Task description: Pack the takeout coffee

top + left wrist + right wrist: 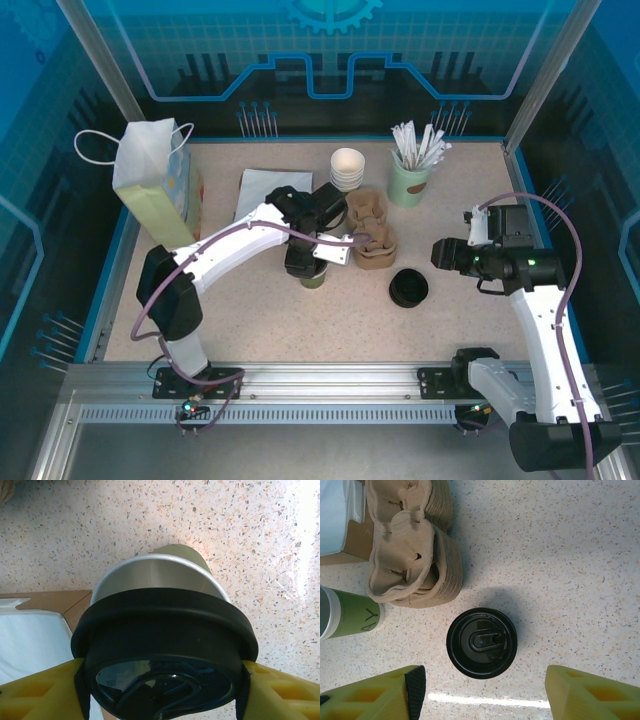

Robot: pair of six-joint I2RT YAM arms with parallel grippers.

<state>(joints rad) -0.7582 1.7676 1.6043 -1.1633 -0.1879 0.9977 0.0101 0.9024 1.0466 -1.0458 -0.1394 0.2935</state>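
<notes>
Left gripper [305,262] sits mid-table, directly over the takeout coffee cup [313,279]. In the left wrist view its yellow fingers [40,695] are clamped on a black lid [165,645], one finger on each side of the rim. The lid hangs at the cup's mouth and covers the near part of it. The cup's white rim and inside show past the lid's far edge. Can't tell whether lid and rim touch.

The cup stands upright on the speckled table [480,200], just beside the near-left corner of the brown pulp carrier stack [372,235]. It isn't in a carrier slot or in the bag. The right wrist view catches its olive-green side at the left edge [350,620].

Right gripper [442,255] is on the right side of the table, jaws spread wide and holding nothing. In its wrist view the fingers [375,692] are well apart. A stack of black lids stands on the table just beyond them, untouched, and near the carrier stack.

At the back:
- White paper bag [150,180], upright, far left.
- Stack of white cups [347,168], centre.
- Mint-green cup of wrapped sticks [409,180], to the right of the white cups.
</notes>
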